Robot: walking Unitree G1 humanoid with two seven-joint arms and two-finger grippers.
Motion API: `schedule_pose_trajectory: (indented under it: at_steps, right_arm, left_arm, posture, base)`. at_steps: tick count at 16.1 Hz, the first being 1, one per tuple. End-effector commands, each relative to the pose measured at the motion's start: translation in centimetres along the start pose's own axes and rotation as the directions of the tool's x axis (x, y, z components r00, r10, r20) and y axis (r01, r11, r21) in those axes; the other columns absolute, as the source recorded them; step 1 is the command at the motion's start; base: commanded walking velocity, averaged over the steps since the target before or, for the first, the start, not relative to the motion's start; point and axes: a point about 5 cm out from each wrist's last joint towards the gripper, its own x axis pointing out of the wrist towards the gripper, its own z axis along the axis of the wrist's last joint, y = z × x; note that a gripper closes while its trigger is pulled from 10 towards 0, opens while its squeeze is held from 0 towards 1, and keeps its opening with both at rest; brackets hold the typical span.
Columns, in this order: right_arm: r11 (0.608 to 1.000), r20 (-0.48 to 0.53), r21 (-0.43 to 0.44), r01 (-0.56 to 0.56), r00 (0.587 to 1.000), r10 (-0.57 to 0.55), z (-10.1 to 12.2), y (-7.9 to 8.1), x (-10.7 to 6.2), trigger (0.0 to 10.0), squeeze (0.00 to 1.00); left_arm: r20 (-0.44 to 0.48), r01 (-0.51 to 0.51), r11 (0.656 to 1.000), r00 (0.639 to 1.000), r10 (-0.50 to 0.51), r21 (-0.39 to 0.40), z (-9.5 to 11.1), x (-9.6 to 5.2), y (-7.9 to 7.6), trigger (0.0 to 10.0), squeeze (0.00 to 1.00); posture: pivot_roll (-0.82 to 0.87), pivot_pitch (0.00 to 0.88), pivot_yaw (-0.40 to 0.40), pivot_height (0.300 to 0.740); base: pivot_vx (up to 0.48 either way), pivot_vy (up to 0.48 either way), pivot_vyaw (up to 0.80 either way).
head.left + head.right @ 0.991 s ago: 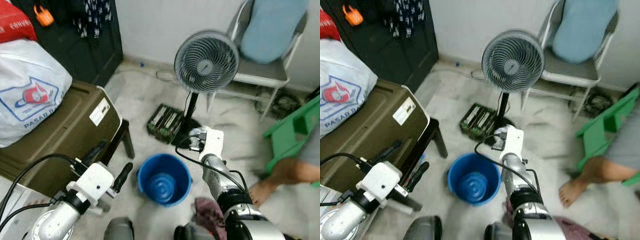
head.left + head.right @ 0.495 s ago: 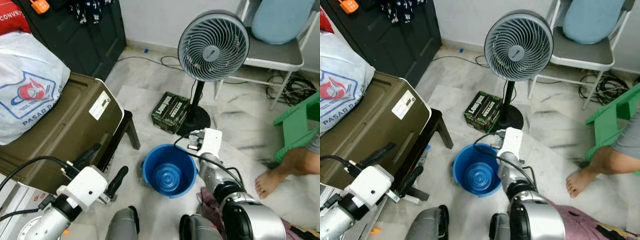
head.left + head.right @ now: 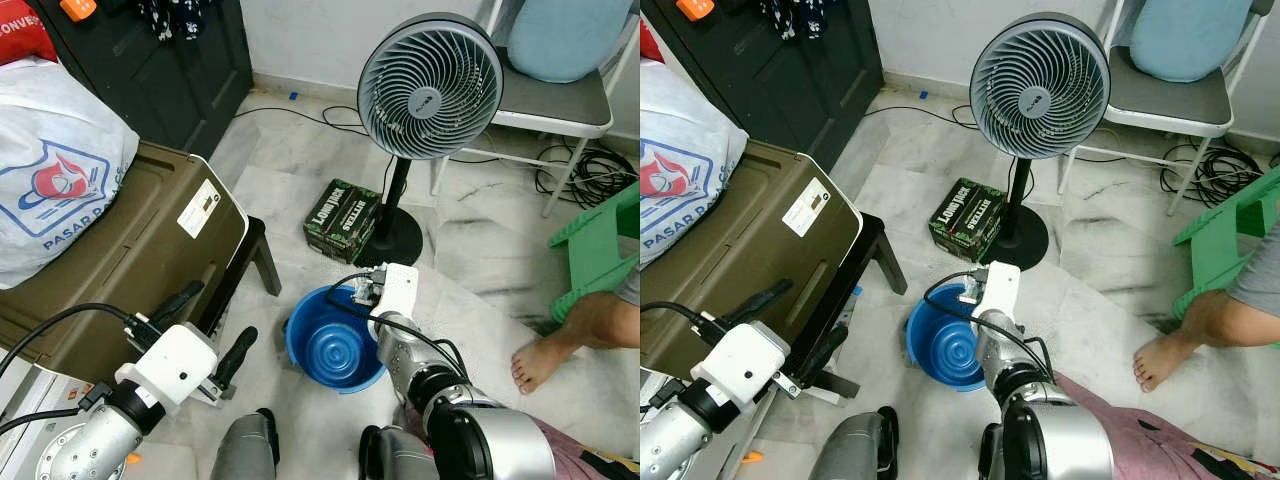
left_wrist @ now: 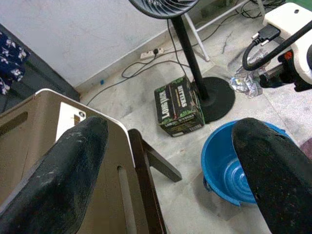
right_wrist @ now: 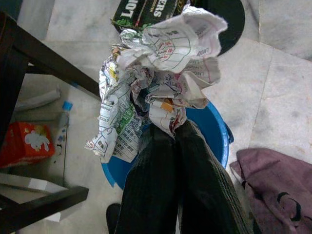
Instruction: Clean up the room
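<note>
Right end effector (image 5: 168, 131) shifted over blue bucket (image 3: 335, 350) rim, clamping crumpled paper (image 5: 156, 73); left end effector (image 4: 165, 161) open, idle.

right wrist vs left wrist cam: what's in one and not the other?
Right wrist view: the right gripper, fingers shut on a crumpled paper wad, plus a red carton and maroon cloth on the floor.
Left wrist view: the left gripper open, the olive case, the fan pole.
Both: the blue bucket and the green box.
</note>
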Motion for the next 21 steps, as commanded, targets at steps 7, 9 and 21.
schedule_pose_trajectory:
  at_steps: [7,9,21]
  right_arm:
    - [1.000,0.003,-0.010,-0.022,1.000,0.022,-0.2,0.2,0.0,10.0,1.00]
    - [1.000,0.009,-0.020,-0.022,1.000,0.022,-0.2,0.2,0.0,10.0,1.00]
    - [0.940,0.246,-0.259,-0.221,0.926,0.286,2.5,-1.2,-3.7,10.0,1.00]
  left_arm:
    - [-0.002,0.005,1.000,1.000,-0.005,0.001,0.2,0.0,-0.3,10.0,0.00]
    - [-0.004,0.001,1.000,1.000,-0.001,0.003,0.1,0.2,-0.1,10.0,0.00]
    - [0.086,-0.105,0.989,0.990,0.114,-0.106,0.2,4.9,0.0,10.0,0.00]
  posture:
    - [0.31,0.231,0.036,0.740]
    - [0.31,0.229,0.034,0.740]
    - [0.12,0.109,0.008,0.740]
  base:
    - [0.000,0.000,0.00]
    - [0.000,0.000,0.00]
    - [0.000,0.000,0.00]
